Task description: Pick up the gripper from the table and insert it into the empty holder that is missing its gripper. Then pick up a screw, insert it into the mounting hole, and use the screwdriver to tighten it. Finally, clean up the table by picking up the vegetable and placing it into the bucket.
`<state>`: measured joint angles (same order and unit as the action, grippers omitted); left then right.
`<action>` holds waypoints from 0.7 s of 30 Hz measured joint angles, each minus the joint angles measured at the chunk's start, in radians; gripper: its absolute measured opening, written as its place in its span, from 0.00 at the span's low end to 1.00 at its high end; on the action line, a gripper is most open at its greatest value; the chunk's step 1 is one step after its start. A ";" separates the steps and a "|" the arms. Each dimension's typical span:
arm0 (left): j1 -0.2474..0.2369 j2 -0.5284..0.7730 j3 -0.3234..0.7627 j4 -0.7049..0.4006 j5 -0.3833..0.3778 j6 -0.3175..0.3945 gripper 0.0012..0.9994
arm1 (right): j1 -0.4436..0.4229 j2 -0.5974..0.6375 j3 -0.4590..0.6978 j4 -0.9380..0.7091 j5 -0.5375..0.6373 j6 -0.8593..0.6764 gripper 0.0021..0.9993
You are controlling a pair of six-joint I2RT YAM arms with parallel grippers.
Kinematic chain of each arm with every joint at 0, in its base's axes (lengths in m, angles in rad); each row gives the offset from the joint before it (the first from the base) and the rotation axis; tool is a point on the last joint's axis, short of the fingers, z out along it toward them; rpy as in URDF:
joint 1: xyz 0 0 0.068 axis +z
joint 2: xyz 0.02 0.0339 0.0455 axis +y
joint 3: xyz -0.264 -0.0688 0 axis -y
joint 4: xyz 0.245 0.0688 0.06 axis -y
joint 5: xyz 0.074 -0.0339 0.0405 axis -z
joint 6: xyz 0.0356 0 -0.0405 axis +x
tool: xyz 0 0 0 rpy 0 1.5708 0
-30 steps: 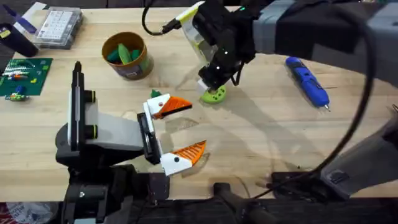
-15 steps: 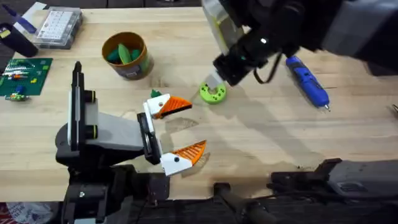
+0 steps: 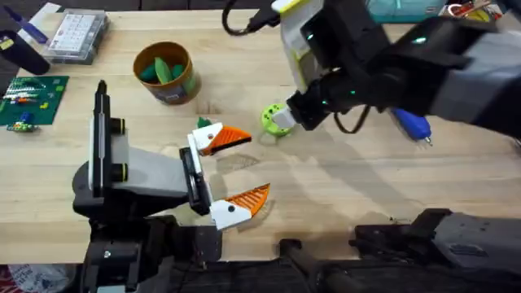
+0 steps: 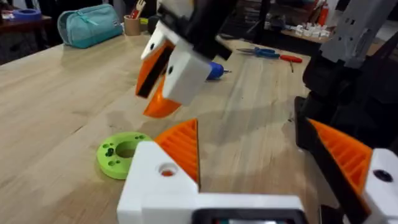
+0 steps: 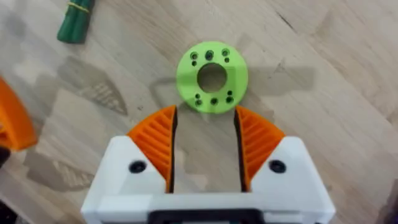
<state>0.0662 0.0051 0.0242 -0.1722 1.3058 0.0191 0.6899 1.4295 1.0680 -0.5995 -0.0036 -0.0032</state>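
A lime-green round piece [image 3: 271, 119] [image 5: 186, 81] [image 4: 112, 163] lies flat on the wooden table [image 3: 342, 187]. My right gripper [image 3: 282, 116] [image 5: 205, 146] hovers open just beside it, orange pads on either side of the piece's near edge and not touching it. It hangs above the piece in the left wrist view [image 4: 163, 74]. My left gripper [image 3: 232, 171] [image 4: 261, 155] stands open a little nearer the table's front, holding nothing. The blue screwdriver [image 3: 413, 124] lies to the right, partly under the right arm. A green vegetable [image 3: 203, 122] [image 5: 76, 22] lies by the left gripper's far finger. The holder is out of view.
The yellow bucket [image 3: 184, 86] stands at the back left with green pieces inside. A clear parts box [image 3: 77, 34] and a green board [image 3: 31, 98] sit at the far left. The right arm [image 3: 423, 65] crosses the back right.
The right arm has swung rightward and turned, and its gripper now sits at the green piece's right side. The piece has stayed in place. The left arm has stayed still.
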 joint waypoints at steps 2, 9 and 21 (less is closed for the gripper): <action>0.000 0.000 0.000 0.000 0.000 0.000 0.99 | 0.000 0.036 -0.003 0.044 0.000 0.000 0.49; 0.000 0.000 0.000 0.000 0.000 0.000 0.99 | 0.000 0.118 -0.004 0.120 0.000 0.000 0.49; 0.000 0.000 0.000 0.000 0.000 0.000 0.99 | 0.000 0.240 0.000 0.175 -0.005 0.000 0.49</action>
<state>0.0662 0.0053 0.0242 -0.1722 1.3058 0.0193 0.6899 1.6690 1.0675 -0.4249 -0.0085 -0.0029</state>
